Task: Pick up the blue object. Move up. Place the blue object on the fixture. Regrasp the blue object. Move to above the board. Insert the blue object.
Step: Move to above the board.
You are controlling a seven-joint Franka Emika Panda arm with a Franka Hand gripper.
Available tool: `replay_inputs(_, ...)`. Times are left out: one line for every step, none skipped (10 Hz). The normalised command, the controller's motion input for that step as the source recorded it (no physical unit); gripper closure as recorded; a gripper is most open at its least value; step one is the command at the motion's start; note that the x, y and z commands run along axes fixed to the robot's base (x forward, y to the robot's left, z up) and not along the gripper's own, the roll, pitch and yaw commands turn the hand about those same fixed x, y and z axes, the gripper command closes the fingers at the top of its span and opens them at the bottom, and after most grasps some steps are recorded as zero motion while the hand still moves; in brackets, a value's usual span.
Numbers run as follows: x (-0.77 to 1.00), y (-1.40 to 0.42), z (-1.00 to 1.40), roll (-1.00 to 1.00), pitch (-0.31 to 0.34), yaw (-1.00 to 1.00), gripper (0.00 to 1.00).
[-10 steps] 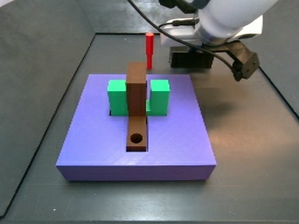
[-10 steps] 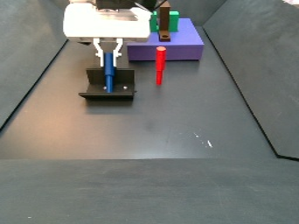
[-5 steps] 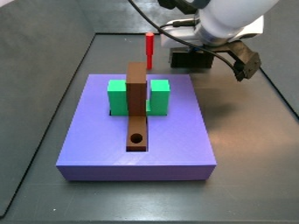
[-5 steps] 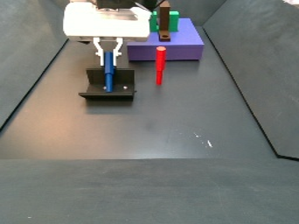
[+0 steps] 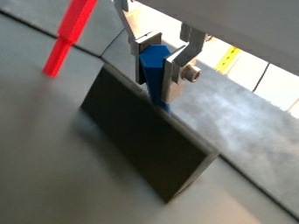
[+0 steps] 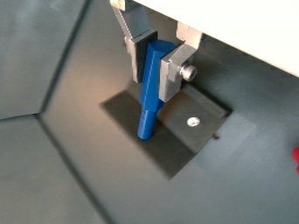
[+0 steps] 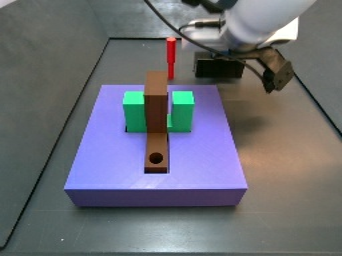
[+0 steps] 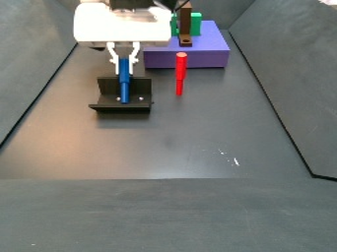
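Claw (image 6: 156, 54) was clamped on the upper end of the blue object (image 6: 149, 96), which stood upright with its tip in the fixture (image 8: 121, 101), so pick and placement looked done; regrasp seemingly underway, with move above the board (image 7: 160, 160) and insertion left.

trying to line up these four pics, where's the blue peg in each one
Wrist view: the blue object sits between the gripper fingers, over the fixture.
Wrist view: the peg runs from the fingers down to the fixture base.
Side view: not visible; the arm hides it.
Side view: upright at upper left, on the fixture.
Shared landmark: the red peg, seen in every view.
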Motion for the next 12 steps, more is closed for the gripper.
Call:
replay_inputs(-0.01,-0.02,1.40,-0.05,0.003,0.07,1.00)
replay_inputs(-0.04,0.00,1.40,-0.13,-0.028,0.07,1.00)
replay_inputs(-0.03,0.00,1.40,-0.09,-0.035,0.05,1.00)
replay_inputs(-0.02,-0.02,1.40,-0.02,-0.028,0.02,1.00)
replay_inputs(-0.02,-0.01,1.40,0.00,-0.024,0.01,1.00)
replay_inputs(-0.01,-0.01,1.40,-0.03,-0.001,-0.02,1.00)
replay_inputs(0.00,-0.01,0.84,-0.03,0.013,-0.02,1.00)
replay_inputs(0.02,-0.02,0.30,0.00,0.046,-0.02,1.00)
replay_inputs(-0.93,-1.40,0.28,-1.00,0.059,-0.14,1.00)
replay_inputs(-0.95,-1.40,0.26,-1.00,0.057,-0.14,1.00)
replay_inputs(-1.04,-1.40,0.25,-1.00,0.046,-0.12,1.00)
replay_inputs(-1.02,-1.40,0.24,-1.00,0.051,-0.12,1.00)
